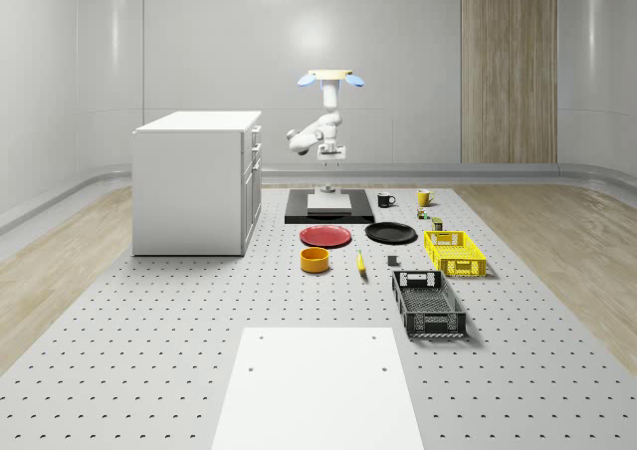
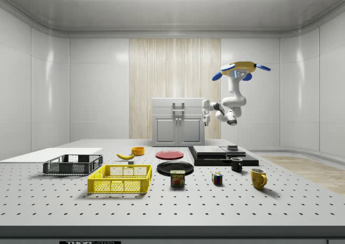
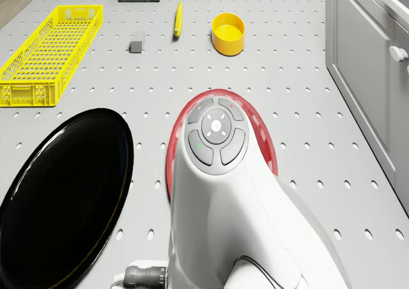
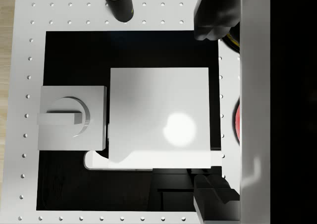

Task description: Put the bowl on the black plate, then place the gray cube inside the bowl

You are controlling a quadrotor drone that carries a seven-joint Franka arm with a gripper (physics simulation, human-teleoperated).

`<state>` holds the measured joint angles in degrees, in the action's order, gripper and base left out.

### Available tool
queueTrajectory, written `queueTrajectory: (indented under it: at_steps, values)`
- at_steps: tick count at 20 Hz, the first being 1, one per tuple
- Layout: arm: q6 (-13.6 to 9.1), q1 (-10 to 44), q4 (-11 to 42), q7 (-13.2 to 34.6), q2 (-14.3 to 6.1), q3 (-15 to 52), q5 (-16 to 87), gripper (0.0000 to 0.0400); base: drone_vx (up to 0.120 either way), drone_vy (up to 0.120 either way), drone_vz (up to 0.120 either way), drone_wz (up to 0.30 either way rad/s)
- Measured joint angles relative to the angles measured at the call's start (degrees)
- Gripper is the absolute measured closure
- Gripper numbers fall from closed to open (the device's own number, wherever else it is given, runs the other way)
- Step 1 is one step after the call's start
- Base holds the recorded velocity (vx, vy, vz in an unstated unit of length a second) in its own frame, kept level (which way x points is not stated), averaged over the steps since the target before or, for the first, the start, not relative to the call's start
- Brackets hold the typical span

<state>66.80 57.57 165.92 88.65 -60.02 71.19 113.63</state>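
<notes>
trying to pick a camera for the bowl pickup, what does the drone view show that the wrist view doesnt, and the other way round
Drone view alone: the yellow bowl, the gray cube, the black plate, the banana, and the yellow crate.

Wrist view alone: the gripper, fingers apart, over the black pad with its white square, and a dark mug.

Both: the perforated table and the red plate, a mere sliver in the wrist view.
</notes>
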Motion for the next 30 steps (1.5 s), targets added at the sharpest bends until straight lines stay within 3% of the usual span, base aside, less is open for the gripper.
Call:
queueTrajectory:
  at_steps: [5, 11, 16, 30]
  values:
    - [0.65, 1.68, -0.01, 1.27, -1.76, 1.01, -0.32, 0.0000, 0.120, 0.000, -0.120, 0.000]
    - [1.98, 2.86, -0.11, 2.25, -3.70, 1.87, -1.12, 0.0000, 0.120, -0.100, -0.113, 0.000]
    - [3.24, 3.53, -0.22, 2.85, -5.21, 2.44, -1.88, 0.0000, 0.120, 0.000, 0.000, 0.000]
    - [6.78, 4.92, -0.49, 4.15, -9.14, 3.69, -3.93, 0.0000, 0.120, 0.000, -0.089, 0.000]
